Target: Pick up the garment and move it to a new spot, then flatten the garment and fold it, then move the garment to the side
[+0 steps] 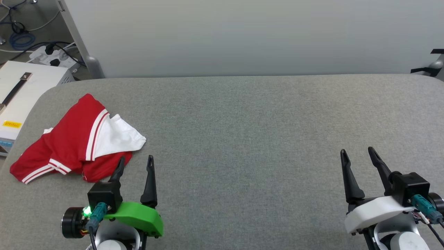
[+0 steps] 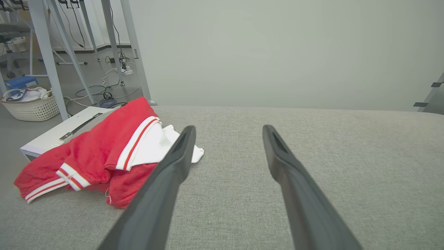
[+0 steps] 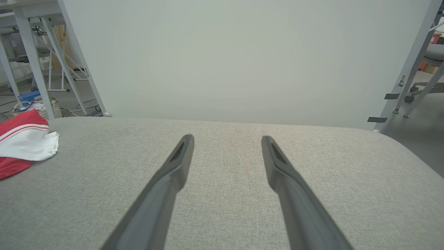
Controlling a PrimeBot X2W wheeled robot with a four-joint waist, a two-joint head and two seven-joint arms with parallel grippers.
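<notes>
Crumpled red-and-white garment lies at the left end of a grey fabric table, left gripper just beside it, fingers spread, right gripper well apart, spread too, pale panel behind, box and cables at left.

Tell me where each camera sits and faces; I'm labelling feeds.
Head view: on the head, looking down at the grey table; left gripper, right gripper at bottom.
Left wrist view: left arm, facing the garment past its fingers.
Right wrist view: right arm, facing the back panel along its fingers.
Shared: the garment, at left in all.
</notes>
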